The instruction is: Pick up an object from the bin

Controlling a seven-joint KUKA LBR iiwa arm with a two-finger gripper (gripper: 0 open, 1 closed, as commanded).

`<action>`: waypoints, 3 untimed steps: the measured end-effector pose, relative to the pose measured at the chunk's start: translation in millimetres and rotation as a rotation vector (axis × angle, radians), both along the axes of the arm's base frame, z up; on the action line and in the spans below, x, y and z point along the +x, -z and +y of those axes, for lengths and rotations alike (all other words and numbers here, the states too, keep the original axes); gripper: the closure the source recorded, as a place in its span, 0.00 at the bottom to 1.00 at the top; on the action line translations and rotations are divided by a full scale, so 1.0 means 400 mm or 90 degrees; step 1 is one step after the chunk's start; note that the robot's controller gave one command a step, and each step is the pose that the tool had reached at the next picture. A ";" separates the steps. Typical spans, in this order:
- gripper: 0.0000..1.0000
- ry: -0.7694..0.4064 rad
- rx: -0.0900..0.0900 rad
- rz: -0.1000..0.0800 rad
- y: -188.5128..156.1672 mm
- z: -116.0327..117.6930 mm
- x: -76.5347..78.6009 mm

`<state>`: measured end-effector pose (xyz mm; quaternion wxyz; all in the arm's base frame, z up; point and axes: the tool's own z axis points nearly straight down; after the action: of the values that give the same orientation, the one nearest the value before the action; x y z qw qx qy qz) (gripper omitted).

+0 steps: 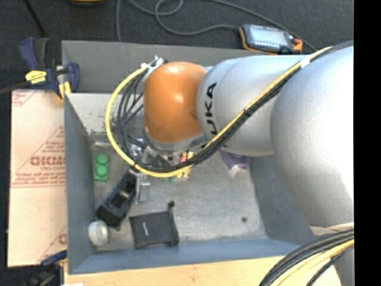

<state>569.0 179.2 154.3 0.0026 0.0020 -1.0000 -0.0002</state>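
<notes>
Claw [143,186] under orange cover, whether wide or narrow cannot be told | black tool [117,200] just beside it, green block [101,167] near | risk: an off-centre descent likely knocks tool aside.

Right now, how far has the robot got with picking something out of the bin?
Nothing looks picked yet: black stapler-like thing, green block and black flat pad lie on the bin floor. In hand: the orange-covered wrist hangs just beside them. Left: grasping and lifting one.
</notes>
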 end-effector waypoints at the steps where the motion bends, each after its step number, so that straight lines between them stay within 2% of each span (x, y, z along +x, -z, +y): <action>1: 0.00 0.002 0.001 -0.005 -0.012 -0.002 0.005; 2: 0.00 -0.030 0.001 -0.011 0.030 0.013 0.043; 3: 0.00 -0.158 0.000 -0.006 0.119 0.036 0.007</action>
<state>571.6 193.6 106.9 -0.0017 0.1255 -0.9921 0.0001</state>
